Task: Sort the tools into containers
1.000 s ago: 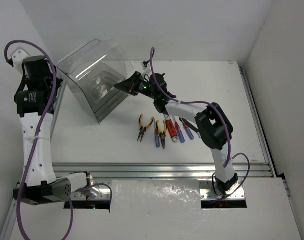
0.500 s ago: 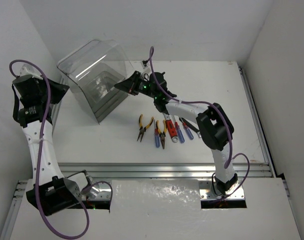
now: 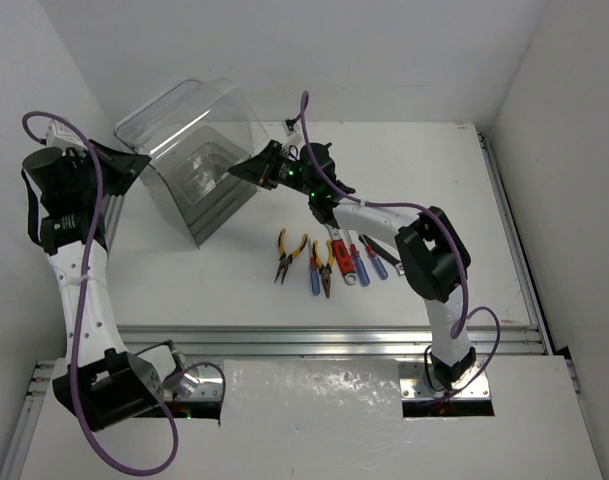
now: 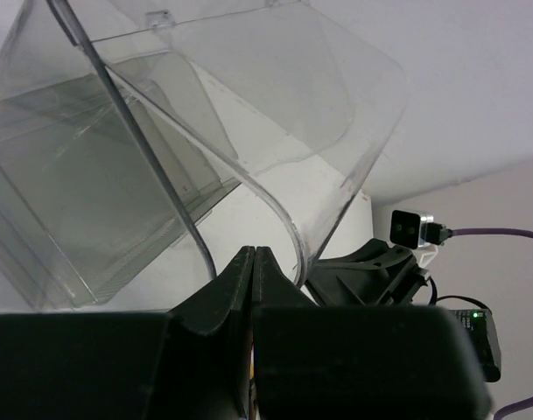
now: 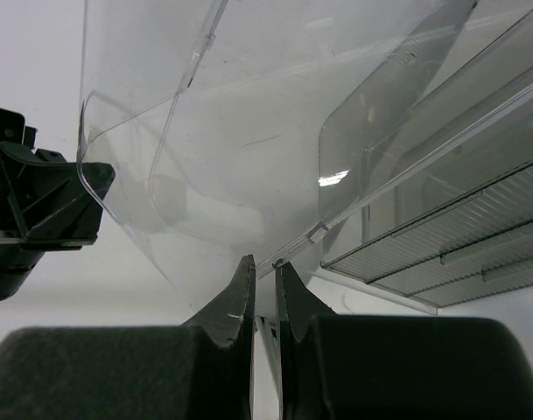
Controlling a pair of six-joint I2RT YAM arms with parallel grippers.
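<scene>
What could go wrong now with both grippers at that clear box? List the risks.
The right gripper, shut, meets the clear box only at a thin rim edge; it may slip off.
The left gripper, also shut, sits at the opposite rim; a push could tip the box and shift its trays.
The tools lie near the right arm; a low sweep could scatter them.

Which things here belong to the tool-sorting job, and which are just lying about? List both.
Job: clear plastic box; yellow-handled pliers; blue-handled screwdrivers; red-handled tool.
Lying about: purple cable; aluminium rail; white sheet at the near edge.
</scene>
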